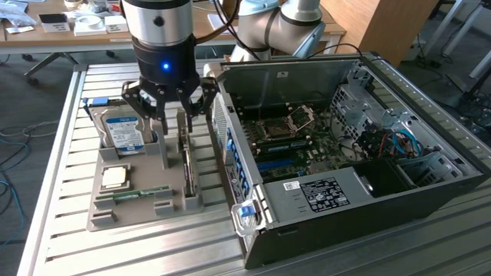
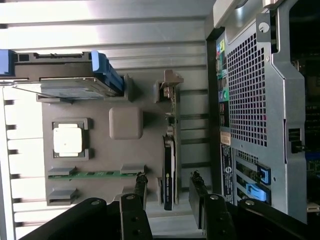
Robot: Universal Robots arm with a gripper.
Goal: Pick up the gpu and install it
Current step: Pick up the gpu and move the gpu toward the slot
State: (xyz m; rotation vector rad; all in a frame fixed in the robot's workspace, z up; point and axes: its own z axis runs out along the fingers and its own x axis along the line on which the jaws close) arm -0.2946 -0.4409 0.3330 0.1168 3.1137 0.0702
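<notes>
The thin, flat, dark rectangular circuit card, the gpu, is seen standing on its long edge in a slot of a grey moulded plastic holder tray, which is laid on the slatted silver metal desk. The black two-fingered claw is held spread wide directly over the card, with one finger to each side of it. In the wrist view a gap is seen between each finger of the claw and the edge-on gpu, so nothing is gripped. In the same tray, a silver hard drive with a blue-and-white label is stood upright to the exterior view's left of the card. A square silver processor chip is laid flat and a narrow green memory stick is stood on its long edge nearer the camera. An opened black computer tower case is laid on its side just beside the tray, on the exterior view's right.
</notes>
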